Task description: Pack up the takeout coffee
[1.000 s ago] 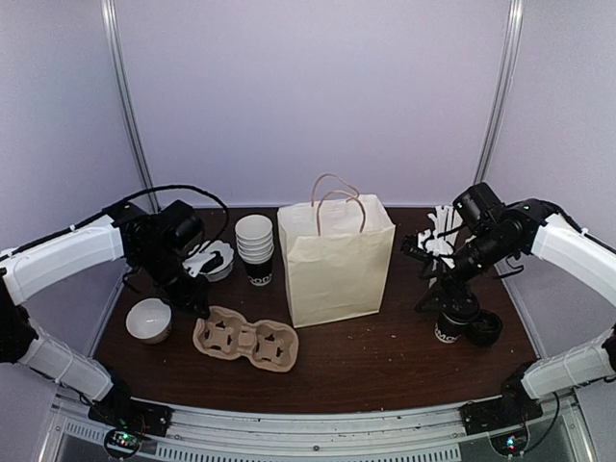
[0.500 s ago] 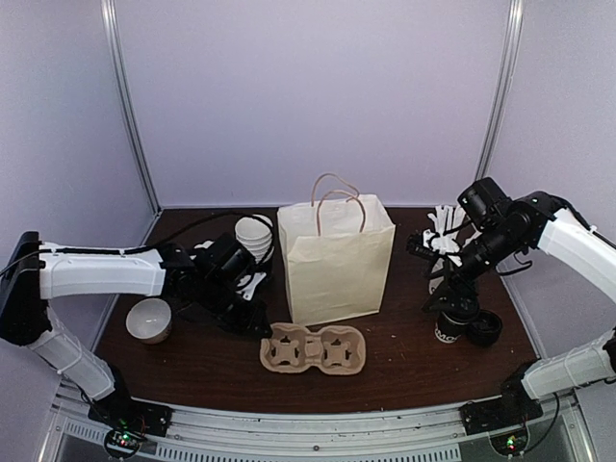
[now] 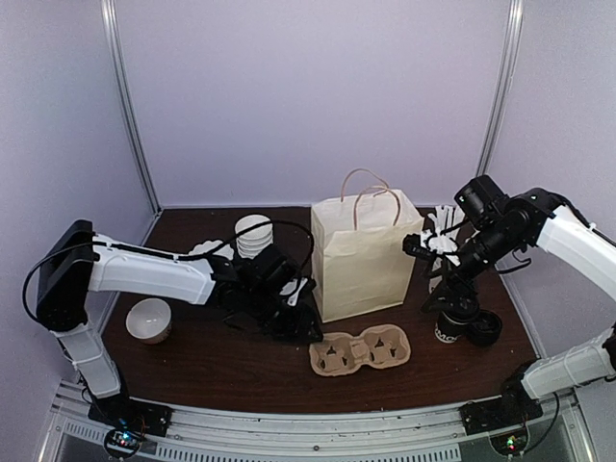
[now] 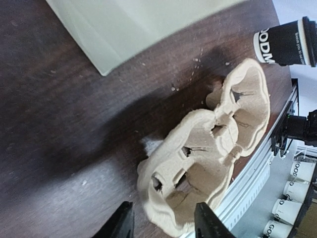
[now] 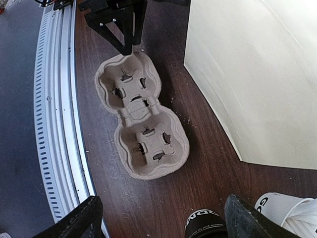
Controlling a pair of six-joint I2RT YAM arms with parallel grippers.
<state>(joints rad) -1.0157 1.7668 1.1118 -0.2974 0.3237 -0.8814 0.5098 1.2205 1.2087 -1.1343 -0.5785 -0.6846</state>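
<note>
Hovering my open right gripper (image 5: 163,203) over the coffee (image 5: 205,222), left gripper (image 4: 166,220) parted at the empty tray (image 3: 359,350); the coffee is in neither tray nor bag (image 3: 366,255) yet.

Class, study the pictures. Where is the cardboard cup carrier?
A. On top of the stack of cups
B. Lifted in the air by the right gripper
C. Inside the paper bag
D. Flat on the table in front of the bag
D: the carrier lies flat on the table, just in front of the bag, and its wells are empty.
</note>
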